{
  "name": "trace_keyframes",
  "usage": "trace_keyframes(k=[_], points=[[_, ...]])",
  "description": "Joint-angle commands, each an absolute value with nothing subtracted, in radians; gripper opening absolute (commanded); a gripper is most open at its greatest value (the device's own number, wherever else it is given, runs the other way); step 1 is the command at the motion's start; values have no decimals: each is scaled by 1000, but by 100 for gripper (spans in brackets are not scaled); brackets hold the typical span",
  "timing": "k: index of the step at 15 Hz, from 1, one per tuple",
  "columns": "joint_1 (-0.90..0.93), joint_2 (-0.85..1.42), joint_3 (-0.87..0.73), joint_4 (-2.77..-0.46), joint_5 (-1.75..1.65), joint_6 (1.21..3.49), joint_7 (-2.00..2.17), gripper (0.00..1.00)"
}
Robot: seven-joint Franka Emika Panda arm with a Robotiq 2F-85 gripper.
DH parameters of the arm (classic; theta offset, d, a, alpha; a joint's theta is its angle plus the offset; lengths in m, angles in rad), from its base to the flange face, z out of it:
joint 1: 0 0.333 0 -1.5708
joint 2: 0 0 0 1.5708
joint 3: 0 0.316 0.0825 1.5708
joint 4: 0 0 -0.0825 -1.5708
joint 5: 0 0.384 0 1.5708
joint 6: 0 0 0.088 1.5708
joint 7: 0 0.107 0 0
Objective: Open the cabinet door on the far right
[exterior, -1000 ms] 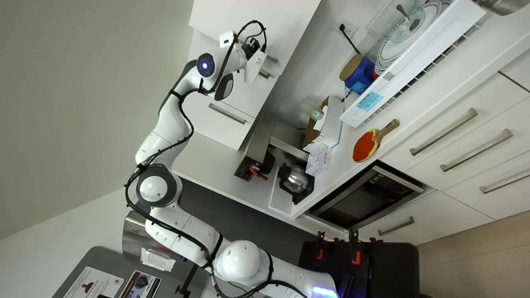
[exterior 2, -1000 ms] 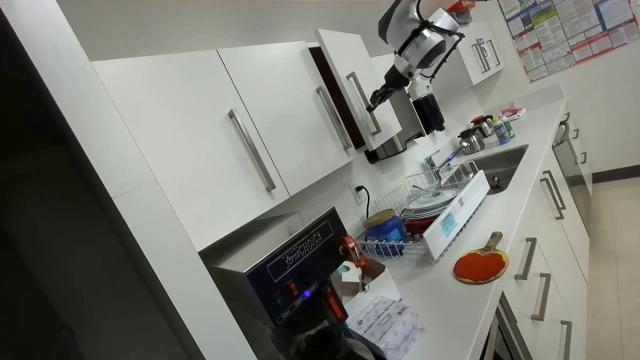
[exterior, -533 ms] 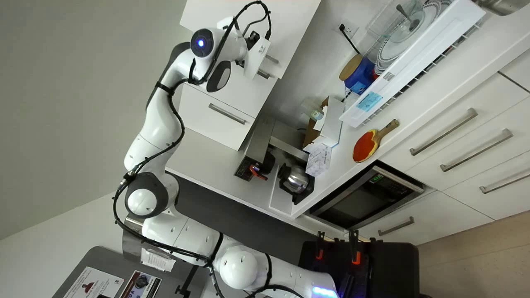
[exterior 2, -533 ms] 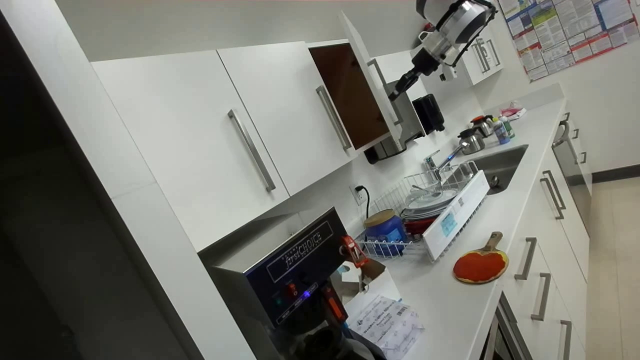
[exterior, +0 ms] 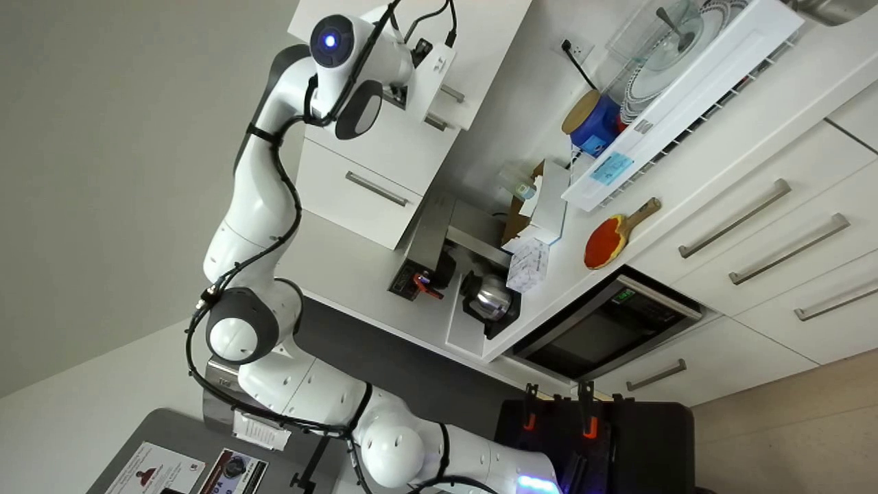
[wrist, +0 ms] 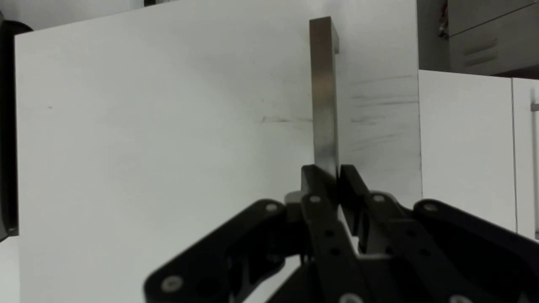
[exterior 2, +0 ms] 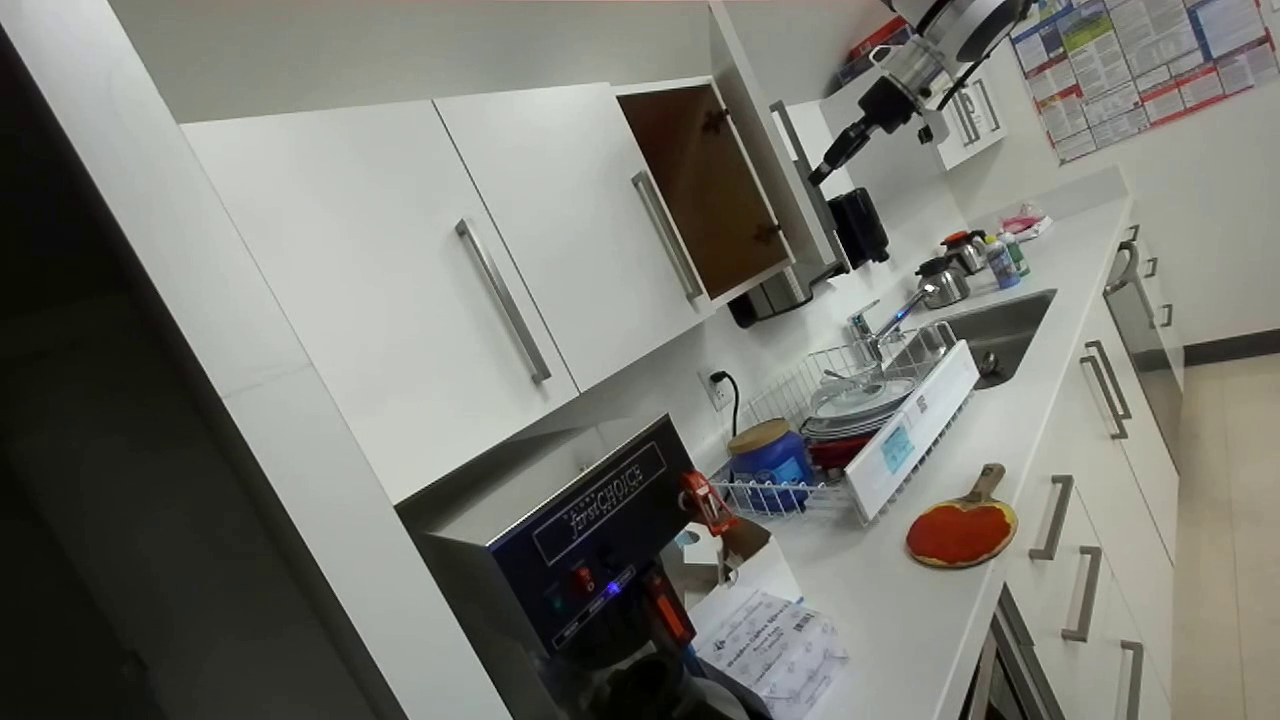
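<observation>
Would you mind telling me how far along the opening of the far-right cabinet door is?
Done: the cabinet door stands swung wide, baring the brown interior in an exterior view. In hand: in the wrist view, the gripper appears closed around the door's bar handle. Left: judging by that grip, probably only letting go and backing away.

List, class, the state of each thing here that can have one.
Cabinet door: wide open
Fingers: closed on that door's handle
Neighbouring doors: closed
Drawers: closed
Oven: shut, display lit
FirstCHOICE machine: blue light on
Blue jar: lid on
Carton: open
Wall outlet: plug inserted
</observation>
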State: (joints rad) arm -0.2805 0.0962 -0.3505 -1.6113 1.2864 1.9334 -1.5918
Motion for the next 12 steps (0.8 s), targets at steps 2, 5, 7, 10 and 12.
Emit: trace_keyframes(k=[2, 5, 7, 10, 12], points=[[-344, 67, -357, -1603, 1292, 1848, -1492, 4], [-366, 78, -365, -1593, 1295, 1825, -1486, 4], [-378, 88, -365, -1583, 1305, 1810, -1479, 4], [-365, 70, -360, -1587, 1234, 1855, -1432, 40], [-344, 48, -372, -1587, 1178, 1835, -1382, 40]])
